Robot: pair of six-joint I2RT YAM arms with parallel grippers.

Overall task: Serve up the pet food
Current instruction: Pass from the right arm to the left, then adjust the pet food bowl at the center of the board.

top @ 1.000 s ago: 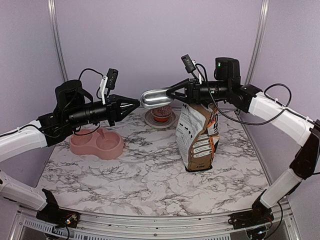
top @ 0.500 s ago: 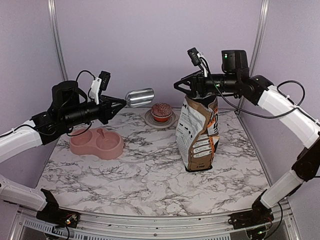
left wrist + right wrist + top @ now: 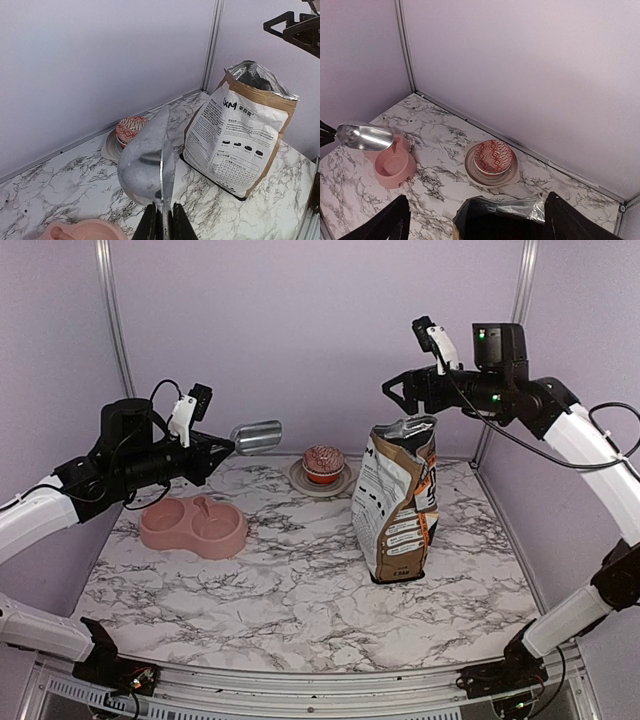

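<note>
Seen from above, two arms reach over one marble table (image 3: pixel 300 590). The left gripper (image 3: pixel 222 446) is clamped on one metal scoop (image 3: pixel 257 435), held in the air near one pink double bowl (image 3: pixel 190 525). The right gripper (image 3: pixel 393 396) hovers above one open paper bag (image 3: pixel 398 500), fingers spread wide and holding nothing. One red bowl sits on one plate (image 3: pixel 300 480). The right wrist view looks into the bag's mouth. It is dark inside, so the pet food cannot be made out.

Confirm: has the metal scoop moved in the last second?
Yes. The metal scoop, held in the left gripper, went left: it overlapped the red bowl and now sits left of it.
</note>
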